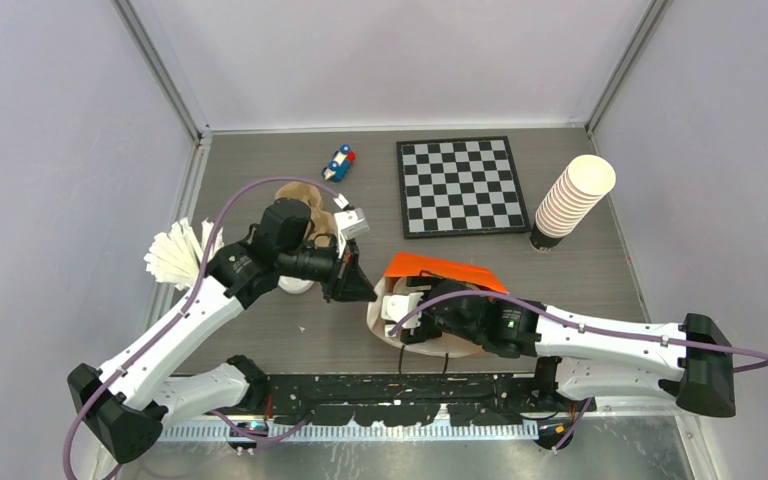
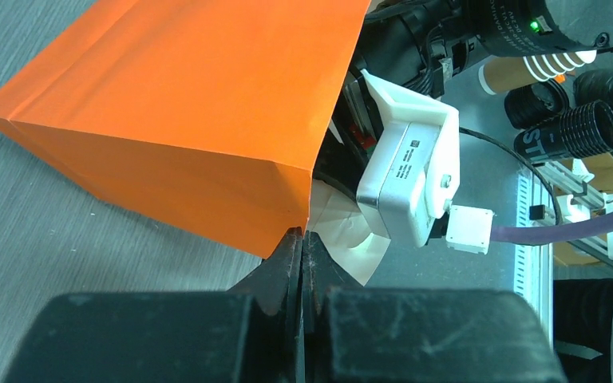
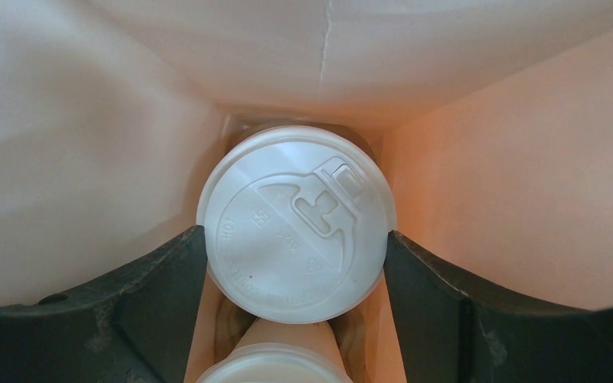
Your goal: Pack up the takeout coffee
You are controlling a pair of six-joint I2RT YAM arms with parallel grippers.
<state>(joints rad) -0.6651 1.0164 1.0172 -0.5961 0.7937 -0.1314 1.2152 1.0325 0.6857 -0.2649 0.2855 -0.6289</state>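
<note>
The right hand point(image 3: 295, 239) stands wide inside the orange paper bag point(image 2: 175, 120). Its two dark fingers point(image 3: 156, 299) press against opposite sides of the takeout coffee point(image 3: 295, 227), which is seen end-on by its white sip lid. The cup sits deep in the bag between the pale inner walls (the right-hand wall glows orange). Under the cup, at the bottom edge of the right wrist view, a second pale rounded thing shows; what it is I cannot tell.

The left hand point(image 2: 301, 239) is closed tight, pinching the bag's rim at a corner of the mouth.

From above, the bag rests on the tabletop point(image 1: 600, 270) between the two arms, its mouth facing up. Farther back are a checkerboard point(image 1: 457, 185) and a tall stack of lidless cups point(image 1: 572, 198), well apart from the bag. A fan of thin white sticks is at the left.
</note>
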